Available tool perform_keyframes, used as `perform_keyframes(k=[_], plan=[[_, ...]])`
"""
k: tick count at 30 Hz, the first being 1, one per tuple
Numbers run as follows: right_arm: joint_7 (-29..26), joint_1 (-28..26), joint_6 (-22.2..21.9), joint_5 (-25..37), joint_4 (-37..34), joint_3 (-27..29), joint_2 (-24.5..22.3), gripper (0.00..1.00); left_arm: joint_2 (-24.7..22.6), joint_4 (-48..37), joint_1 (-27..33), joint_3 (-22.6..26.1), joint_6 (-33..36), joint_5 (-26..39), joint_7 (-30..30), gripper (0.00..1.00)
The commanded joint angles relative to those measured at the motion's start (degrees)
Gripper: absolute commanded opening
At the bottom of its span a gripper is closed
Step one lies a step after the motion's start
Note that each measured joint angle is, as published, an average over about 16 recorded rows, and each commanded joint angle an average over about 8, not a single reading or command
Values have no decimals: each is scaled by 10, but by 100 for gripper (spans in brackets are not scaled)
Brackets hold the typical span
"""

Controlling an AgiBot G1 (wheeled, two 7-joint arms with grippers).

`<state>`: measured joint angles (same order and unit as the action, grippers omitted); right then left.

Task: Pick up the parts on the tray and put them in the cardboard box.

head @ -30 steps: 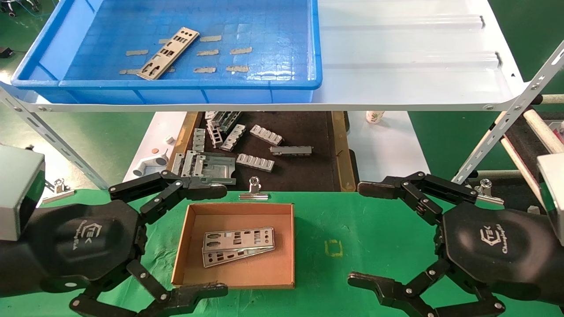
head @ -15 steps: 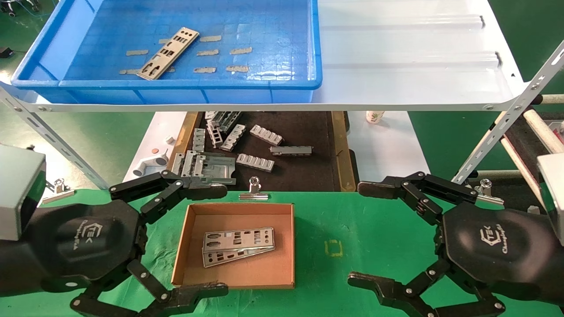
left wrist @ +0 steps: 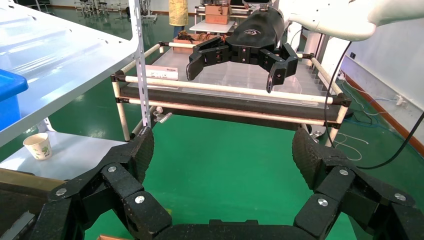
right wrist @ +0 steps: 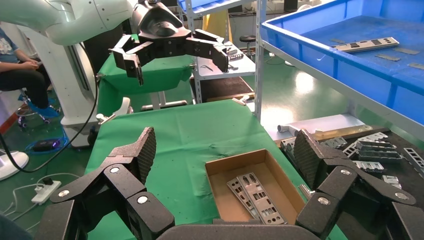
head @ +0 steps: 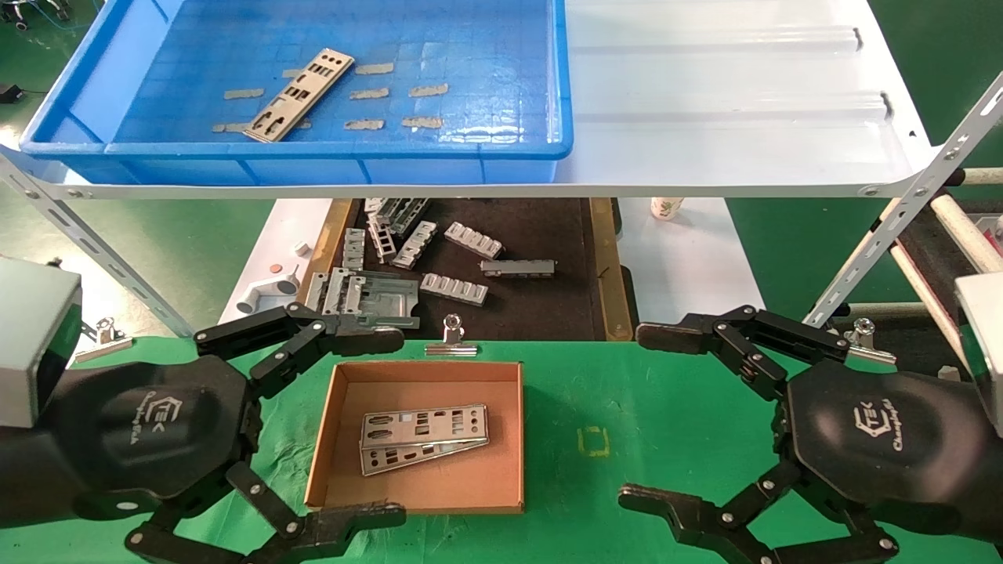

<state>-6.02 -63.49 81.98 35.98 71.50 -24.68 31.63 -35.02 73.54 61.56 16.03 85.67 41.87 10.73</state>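
Fingers spread wide and empty, I'm holding left gripper [head: 345,427] and right gripper [head: 666,415] flanking the cardboard box [head: 342,446]; one part [head: 299,94] is lying in the tray [head: 329,160] at eleven o'clock, risking slipping from the pads.

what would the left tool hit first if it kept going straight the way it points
Probably the right tool: the open left tool faces it across the green mat above the cardboard box, with nothing visible between; depth is unclear.
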Motion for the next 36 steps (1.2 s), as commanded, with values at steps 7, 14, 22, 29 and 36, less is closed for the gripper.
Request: perform_keyframes(k=[7, 14, 22, 29, 36], plan=[[0, 0, 0, 0, 0, 0, 0, 100, 0, 0, 0, 0, 0, 0, 0, 100], [0, 0, 0, 0, 0, 0, 0, 100, 0, 0, 0, 0, 0, 0, 0, 100], [0, 0, 0, 0, 0, 0, 0, 100, 0, 0, 0, 0, 0, 0, 0, 100], [0, 0, 0, 0, 0, 0, 0, 100, 0, 0, 0, 0, 0, 0, 0, 100], [0, 0, 0, 0, 0, 0, 0, 100, 0, 0, 0, 0, 0, 0, 0, 100]])
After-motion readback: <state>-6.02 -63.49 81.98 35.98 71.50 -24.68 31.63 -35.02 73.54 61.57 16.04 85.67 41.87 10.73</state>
